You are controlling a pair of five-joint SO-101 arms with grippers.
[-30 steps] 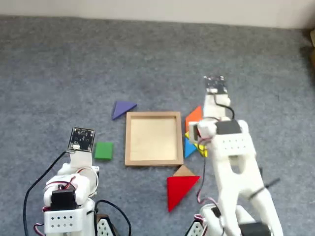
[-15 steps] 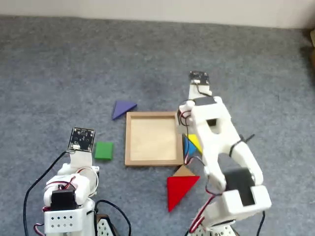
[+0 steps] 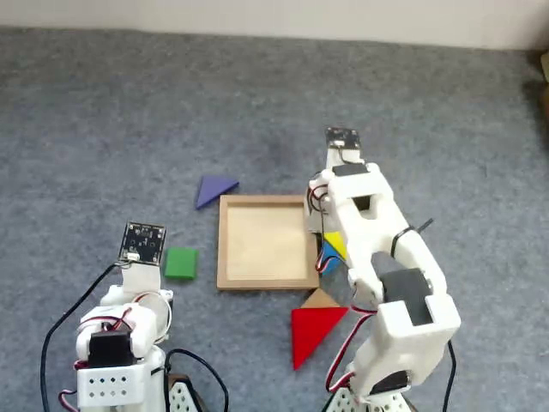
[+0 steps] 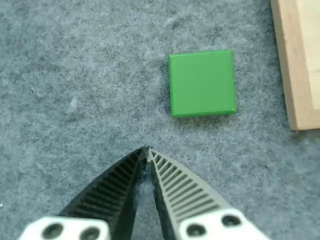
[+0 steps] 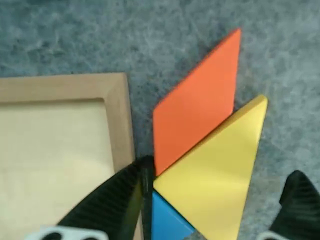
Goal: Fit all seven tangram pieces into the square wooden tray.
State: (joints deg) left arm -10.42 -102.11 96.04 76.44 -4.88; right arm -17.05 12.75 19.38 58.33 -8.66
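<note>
The square wooden tray (image 3: 225,245) lies on the grey carpet with nothing in it. A purple triangle (image 3: 213,190) sits off its far left corner and a green square (image 3: 180,263) to its left. A red triangle (image 3: 313,330) and a brown triangle (image 3: 322,298) lie near its front right corner. My right arm (image 3: 369,232) stretches over the pieces right of the tray. My right gripper (image 5: 220,170) is open, straddling the yellow triangle (image 5: 220,160), which touches the orange parallelogram (image 5: 197,102) and a blue piece (image 5: 167,222). One finger rests beside the tray rim (image 5: 117,125). My left gripper (image 4: 145,152) is shut, just short of the green square (image 4: 201,82).
Grey carpet spreads all around with open room at the back and on the far left. A pale wall strip runs along the far edge. The tray's edge (image 4: 292,65) lies just past the green square.
My right arm has swung left toward the tray and extended over the orange, yellow and blue pieces, covering most of them in the high view. The left arm has not moved.
</note>
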